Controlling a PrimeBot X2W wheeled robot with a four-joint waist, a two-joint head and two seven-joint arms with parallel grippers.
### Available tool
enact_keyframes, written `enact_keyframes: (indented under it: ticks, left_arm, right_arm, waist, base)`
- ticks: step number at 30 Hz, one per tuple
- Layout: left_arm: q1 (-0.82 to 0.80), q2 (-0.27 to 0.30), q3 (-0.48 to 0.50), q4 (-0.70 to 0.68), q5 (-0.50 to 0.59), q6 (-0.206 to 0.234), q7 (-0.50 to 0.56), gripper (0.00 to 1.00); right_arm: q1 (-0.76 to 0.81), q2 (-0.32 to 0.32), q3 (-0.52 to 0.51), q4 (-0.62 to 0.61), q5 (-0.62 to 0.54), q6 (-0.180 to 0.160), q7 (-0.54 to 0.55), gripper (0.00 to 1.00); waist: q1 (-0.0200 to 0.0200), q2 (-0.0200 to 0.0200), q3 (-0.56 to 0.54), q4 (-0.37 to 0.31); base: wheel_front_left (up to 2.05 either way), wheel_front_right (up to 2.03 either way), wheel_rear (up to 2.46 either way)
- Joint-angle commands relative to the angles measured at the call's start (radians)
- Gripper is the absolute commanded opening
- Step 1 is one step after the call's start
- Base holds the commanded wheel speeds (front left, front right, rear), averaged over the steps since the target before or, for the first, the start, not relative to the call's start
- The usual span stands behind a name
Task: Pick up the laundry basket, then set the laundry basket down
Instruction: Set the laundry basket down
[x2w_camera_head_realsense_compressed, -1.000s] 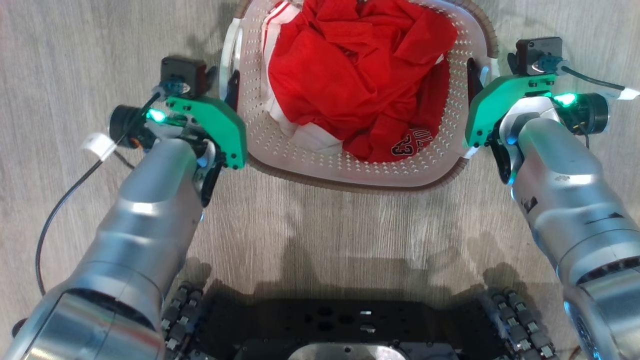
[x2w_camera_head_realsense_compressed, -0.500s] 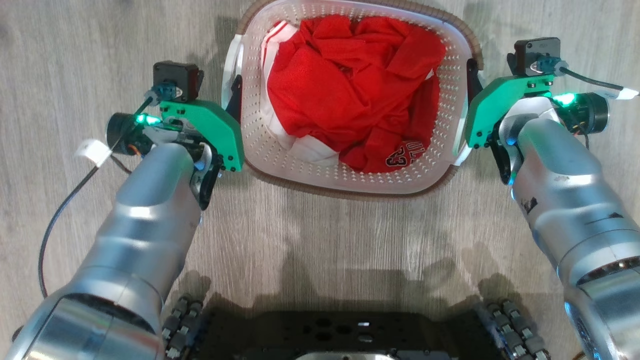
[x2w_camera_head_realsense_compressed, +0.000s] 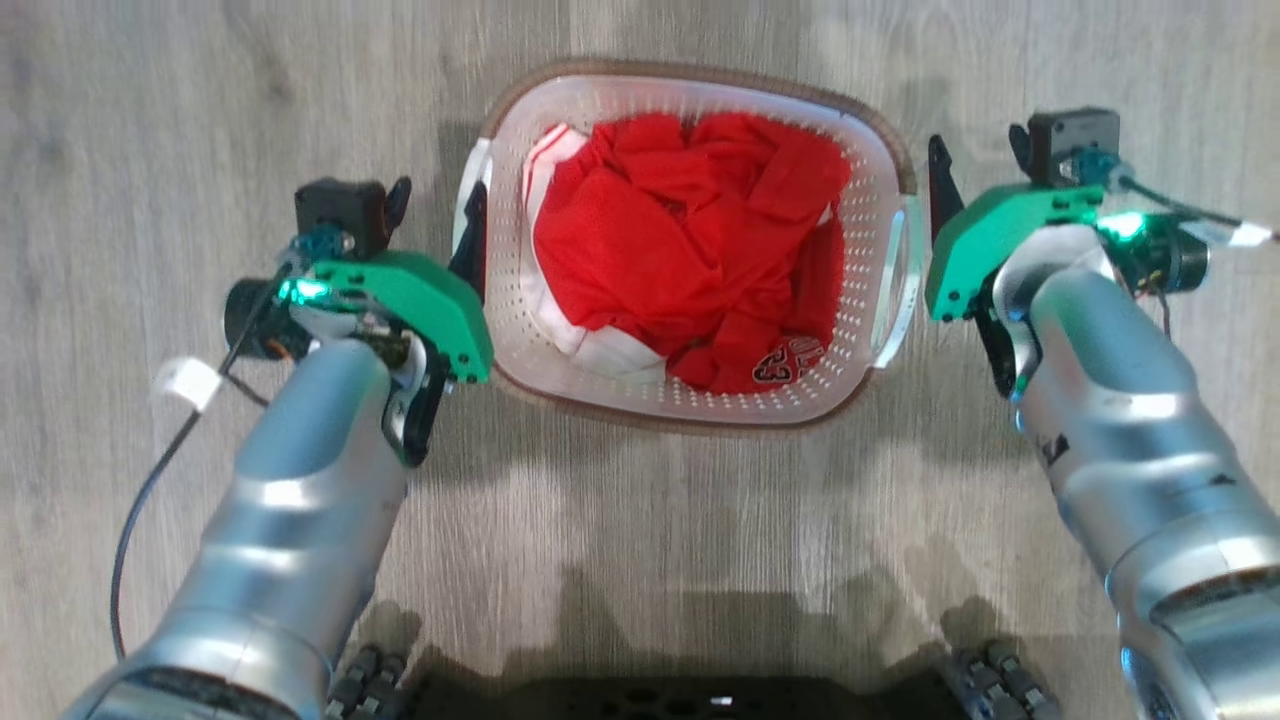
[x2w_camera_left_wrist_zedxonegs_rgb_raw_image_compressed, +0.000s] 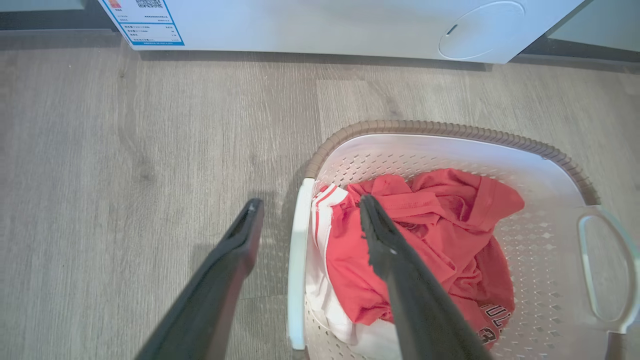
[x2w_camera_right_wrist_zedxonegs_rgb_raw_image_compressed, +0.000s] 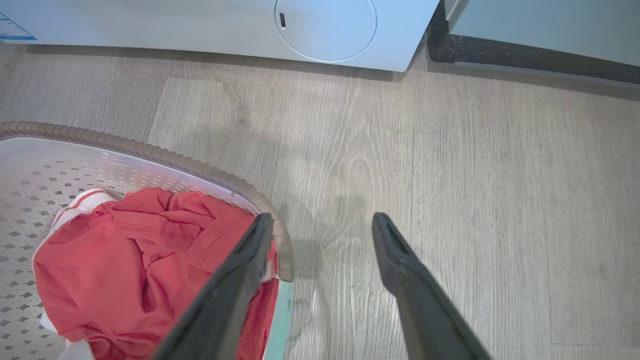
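The white perforated laundry basket (x2w_camera_head_realsense_compressed: 640, 398) with its brown rim band stands on the wood floor, full of red and white clothes (x2w_camera_head_realsense_compressed: 680, 240). My left gripper (x2w_camera_head_realsense_compressed: 435, 215) is open. In the left wrist view its fingers (x2w_camera_left_wrist_zedxonegs_rgb_raw_image_compressed: 240, 245) straddle the basket's white left handle (x2w_camera_left_wrist_zedxonegs_rgb_raw_image_compressed: 297, 270), one outside the basket and one over the clothes. My right gripper (x2w_camera_head_realsense_compressed: 975, 160) is open too and stands just outside the right handle (x2w_camera_head_realsense_compressed: 897, 270). In the right wrist view its left finger (x2w_camera_right_wrist_zedxonegs_rgb_raw_image_compressed: 240, 280) crosses the rim (x2w_camera_right_wrist_zedxonegs_rgb_raw_image_compressed: 150, 150), and bare floor shows between the fingers.
A white appliance with a round door (x2w_camera_right_wrist_zedxonegs_rgb_raw_image_compressed: 325, 22) and a label (x2w_camera_left_wrist_zedxonegs_rgb_raw_image_compressed: 145, 22) stands on the floor beyond the basket. A dark skirting strip (x2w_camera_right_wrist_zedxonegs_rgb_raw_image_compressed: 540, 60) runs to its right. My dark wheeled base (x2w_camera_head_realsense_compressed: 700, 700) is at the bottom edge.
The whole head view has shifted and the basket now looks smaller and farther down. My right gripper has come away from the right handle; a gap now shows between them.
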Motion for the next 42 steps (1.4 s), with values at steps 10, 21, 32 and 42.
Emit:
enact_keyframes:
  ticks: [10, 21, 32, 42]
  left_arm:
    - [0.184, 0.032, 0.134, -0.152, 0.096, -0.012, -0.008, 1.0]
    - [0.379, 0.023, 0.243, -0.364, 0.188, -0.021, -0.008, 1.0]
    - [0.572, 0.02, 0.315, -0.61, 0.207, -0.025, -0.008, 1.0]
    - [0.717, 0.02, 0.369, -0.773, 0.215, 0.013, -0.008, 1.0]
  right_arm:
    - [0.181, 0.019, -0.021, -0.165, -0.027, -0.002, -0.013, 1.0]
    - [0.354, 0.019, -0.07, -0.332, -0.046, -0.002, -0.013, 1.0]
    - [0.528, 0.019, -0.081, -0.525, -0.032, -0.002, -0.014, 1.0]
    - [0.662, 0.019, -0.08, -0.666, -0.033, -0.002, -0.014, 1.0]
  waist:
    - [0.0, -0.0001, -0.183, -0.004]
    - [0.0, -0.0001, -0.365, 0.007]
    - [0.0, -0.0001, -0.516, -0.002]
    - [0.0, -0.0001, -0.591, -0.03]
  base:
    - [0.0, 0.0, 0.0]
    - [0.0, 0.0, 0.0]
    - [0.0, 0.0, 0.0]
    - [0.0, 0.0, 0.0]
